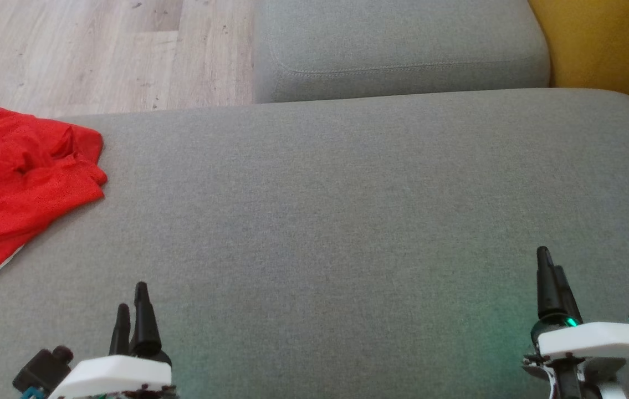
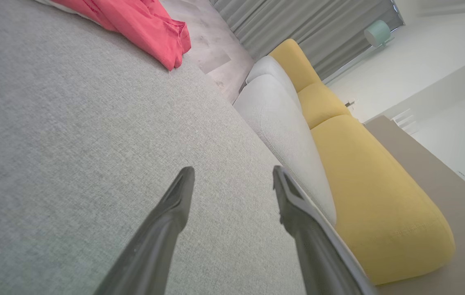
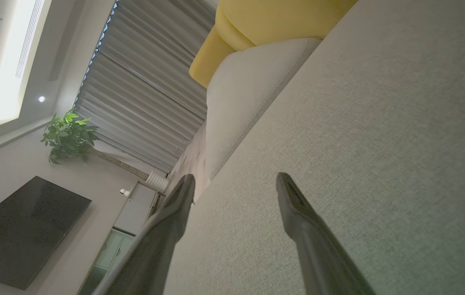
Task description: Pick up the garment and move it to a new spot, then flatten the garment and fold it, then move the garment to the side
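Note:
A crumpled red garment (image 1: 18, 183) with a white stripe lies at the left edge of the grey sofa seat (image 1: 347, 210), partly cut off by the head view's edge. It also appears at the top left of the left wrist view as the red garment (image 2: 142, 28). My left gripper (image 1: 132, 310) rests at the lower left, open and empty, well below and right of the garment. My right gripper (image 1: 552, 274) sits at the lower right, open and empty, far from the garment. In each wrist view the gripper's two fingers (image 3: 234, 182) stand apart over bare fabric.
A second grey cushion (image 1: 397, 50) lies beyond the seat, with yellow upholstery (image 1: 608, 44) at the far right. Wooden floor (image 1: 98, 50) shows at the top left. The right wrist view shows curtains (image 3: 142, 82), a plant (image 3: 66, 135) and a dark screen (image 3: 19, 233).

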